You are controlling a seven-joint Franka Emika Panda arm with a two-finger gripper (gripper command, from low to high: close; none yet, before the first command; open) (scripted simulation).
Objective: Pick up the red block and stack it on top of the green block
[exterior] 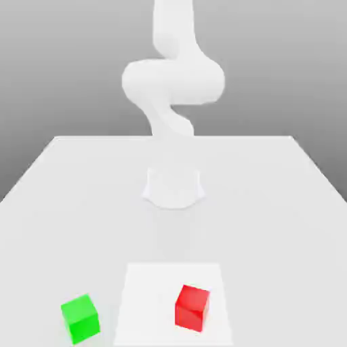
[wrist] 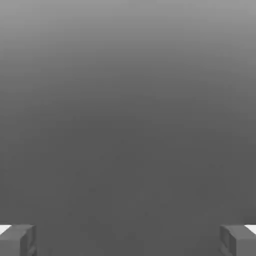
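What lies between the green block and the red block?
In the exterior view, only bare tabletop and part of the white square lie between the green block and the red block.

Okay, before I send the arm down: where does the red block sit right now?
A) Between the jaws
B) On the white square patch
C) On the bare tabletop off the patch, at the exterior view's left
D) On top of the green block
B: the exterior view shows the red block on the white patch, apart from the green block.
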